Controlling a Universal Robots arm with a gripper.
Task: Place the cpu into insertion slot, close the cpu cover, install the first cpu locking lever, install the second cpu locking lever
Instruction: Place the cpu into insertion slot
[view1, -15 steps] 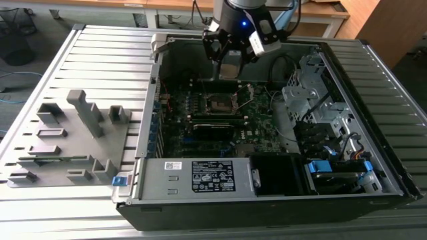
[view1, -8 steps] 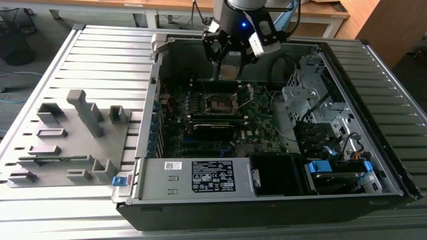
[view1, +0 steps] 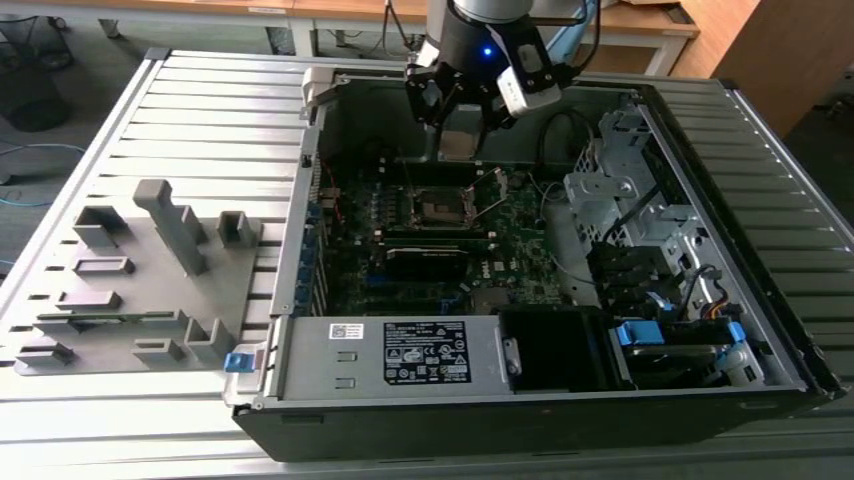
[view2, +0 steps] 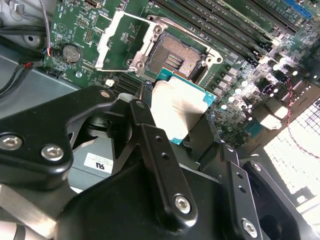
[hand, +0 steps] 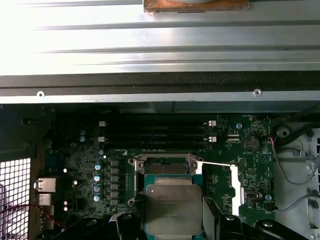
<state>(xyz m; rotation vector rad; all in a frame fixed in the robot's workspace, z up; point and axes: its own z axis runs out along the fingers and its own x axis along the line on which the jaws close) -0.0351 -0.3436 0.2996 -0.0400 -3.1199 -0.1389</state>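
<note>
Fingers (view2: 150, 140) are clamped on two opposite edges of the small, flat, square silver-grey cpu (view2: 182, 107). You've got it pinched level, metal top towards both wrist views, with the black gripper (view1: 458, 122) hanging inside the open black computer case (view1: 747, 395) on the slatted metal table (view1: 200, 110).

Treat that chip as light, rigid and slick. Judging by the thin green border, the edges are the only safe hold, and the underside looks too delicate to drag.

In the first wrist view it sits just short of the square, silvery-rimmed insertion slot (hand: 165, 167), partly over the slot's near edge. It rides well above the table top.

The slot shows its bare contact field with nothing seated. The thin silvery cpu cover (view2: 122, 42) is swung open beside it on the dark green motherboard (view2: 80, 27).
</note>
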